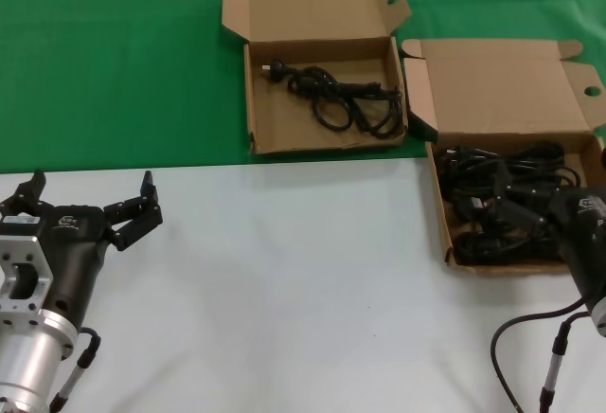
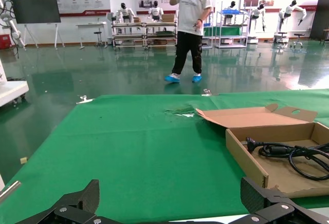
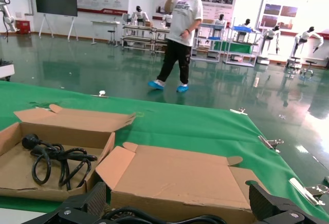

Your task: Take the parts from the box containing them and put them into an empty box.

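Green-and-white worktop [image 1: 284, 271]: one cable [image 1: 336, 96] sits in the squarer box [image 1: 327, 143]; pile remains in the wide box [image 1: 445, 233]. Right hand [image 1: 511, 209] is above the pile, grip unclear; left hand [image 1: 90, 205] spread wide, idle.

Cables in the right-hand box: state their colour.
Black. The cables show best in the head view, piled in the brown cardboard box where the right gripper reaches.

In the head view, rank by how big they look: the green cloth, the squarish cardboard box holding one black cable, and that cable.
1. Green cloth, spanning the view's far half.
2. Squarish brown cardboard box, lid open.
3. Coiled black cable, lying inside that box.
No ties: each clearly fits within the one above.
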